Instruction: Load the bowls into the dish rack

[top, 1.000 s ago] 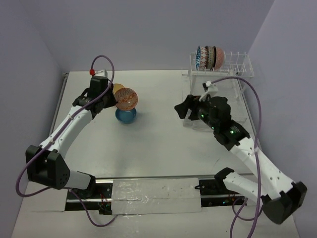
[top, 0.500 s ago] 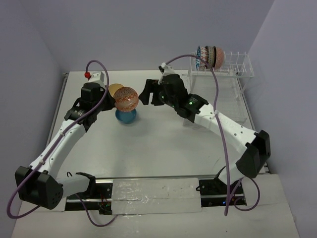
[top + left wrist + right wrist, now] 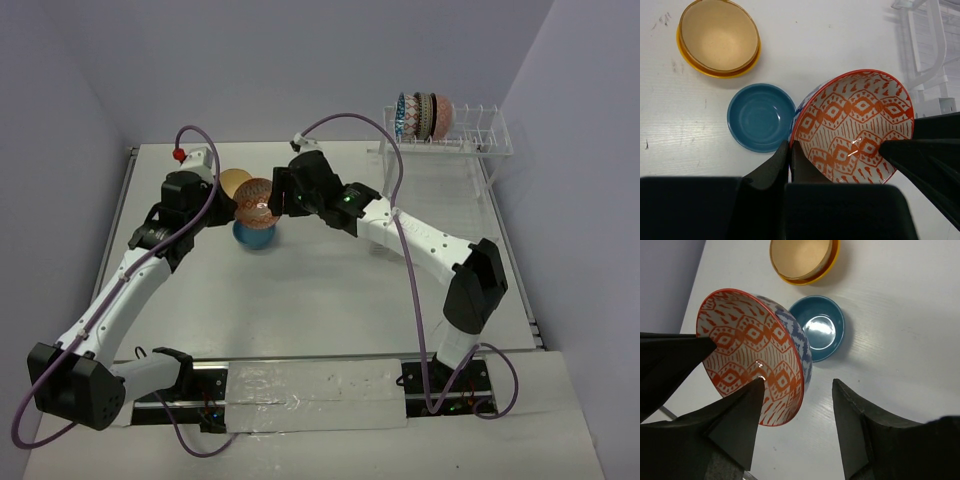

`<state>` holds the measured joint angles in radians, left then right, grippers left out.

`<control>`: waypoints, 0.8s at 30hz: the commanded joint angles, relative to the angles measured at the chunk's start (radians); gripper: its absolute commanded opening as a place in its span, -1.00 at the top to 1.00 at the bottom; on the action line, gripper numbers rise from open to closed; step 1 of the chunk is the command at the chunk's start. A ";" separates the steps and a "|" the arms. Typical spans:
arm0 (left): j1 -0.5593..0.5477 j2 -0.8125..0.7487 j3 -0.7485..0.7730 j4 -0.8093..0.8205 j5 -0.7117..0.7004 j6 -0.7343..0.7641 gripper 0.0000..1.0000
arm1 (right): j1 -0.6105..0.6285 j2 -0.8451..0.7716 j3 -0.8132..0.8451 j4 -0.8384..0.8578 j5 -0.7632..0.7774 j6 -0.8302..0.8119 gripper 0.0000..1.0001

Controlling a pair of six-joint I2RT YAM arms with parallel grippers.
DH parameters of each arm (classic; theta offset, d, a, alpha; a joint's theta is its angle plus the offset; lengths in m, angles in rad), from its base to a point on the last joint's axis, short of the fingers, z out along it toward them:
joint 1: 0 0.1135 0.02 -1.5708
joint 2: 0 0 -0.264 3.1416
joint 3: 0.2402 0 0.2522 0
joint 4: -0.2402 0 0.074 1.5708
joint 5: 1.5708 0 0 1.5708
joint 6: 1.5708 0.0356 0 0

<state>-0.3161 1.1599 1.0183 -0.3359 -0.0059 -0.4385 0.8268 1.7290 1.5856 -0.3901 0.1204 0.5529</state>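
So the left pincer (image 3: pixel 790 150) was clamped tight on the rim of the orange-patterned bowl (image 3: pixel 855 125), one finger inside and one outside. It had the bowl lifted off the tabletop (image 3: pixel 330 300) and tipped on its side. That bowl was orange-red diamonds on white inside, with a blue pattern on the outside. It hung over the back left part of the tabletop, well apart from the dish rack (image 3: pixel 480 130).

The right pincer (image 3: pixel 797 382) had reached across from the other side, with its fingers spread apart. From its wrist view, one finger sat in front of the bowl's inside and the other was out past the rim, so the bowl's edge was in the gap between them. I couldn't tell for sure if either finger was actually touching the bowl.

The plain teal bowl (image 3: pixel 761 117) sat upright on the tabletop, right under the lifted one. Just behind it was the orange-yellow bowl (image 3: pixel 720 37), also upright, with a speckled tan bowl (image 3: pixel 717 32) nested inside it.

The rack was up in the far right corner. Three patterned bowls (image 3: pixel 423 115) stood on edge in the left end of its raised prong row, packed side by side. The rest of the prongs to their right had nothing in them.
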 commanded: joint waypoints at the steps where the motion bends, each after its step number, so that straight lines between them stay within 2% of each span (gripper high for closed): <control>1: -0.006 -0.034 0.009 0.107 0.052 -0.006 1.00 | 0.008 0.018 0.066 -0.010 0.048 0.004 -0.26; 15: -0.018 -0.037 0.008 0.109 0.060 0.006 1.00 | 0.009 0.021 0.071 -0.013 0.099 0.004 0.45; 21: -0.023 -0.035 0.006 0.110 0.072 0.017 1.00 | 0.009 0.018 0.079 -0.030 0.131 -0.002 0.90; 24: -0.026 -0.032 0.008 0.098 0.070 0.023 0.87 | 0.011 0.012 0.079 -0.042 0.153 -0.018 1.00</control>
<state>-0.3374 1.1561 1.0183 -0.2993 0.0364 -0.4282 0.8291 1.7565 1.6180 -0.4442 0.2337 0.5438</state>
